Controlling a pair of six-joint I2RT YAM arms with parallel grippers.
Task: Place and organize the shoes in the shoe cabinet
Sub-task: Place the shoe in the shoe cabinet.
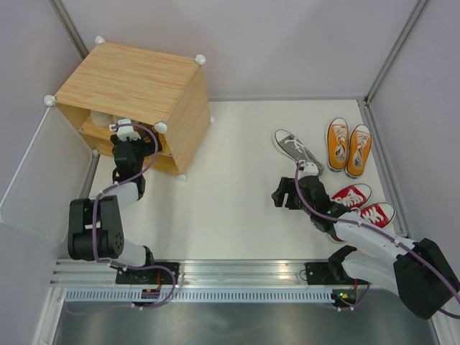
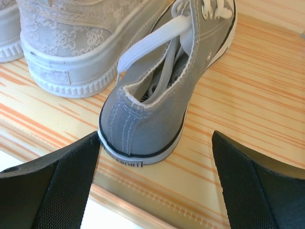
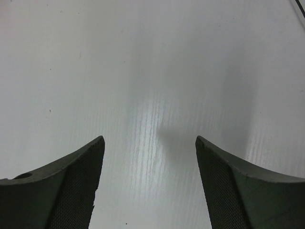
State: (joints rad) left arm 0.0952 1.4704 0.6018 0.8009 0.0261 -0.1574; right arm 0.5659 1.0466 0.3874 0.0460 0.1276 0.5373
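Grey canvas shoe rests on a smooth, grained wooden shelf.

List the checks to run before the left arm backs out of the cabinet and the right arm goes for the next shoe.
1. Left claw open: ok.
2. Shelved grey shoe sole-down on shelf: ok.
3. Its heel clear of the left finger: cannot tell.
4. Right claw open, empty: ok.
5. Loose grey shoe free on table: ok.
6. Door open: ok.
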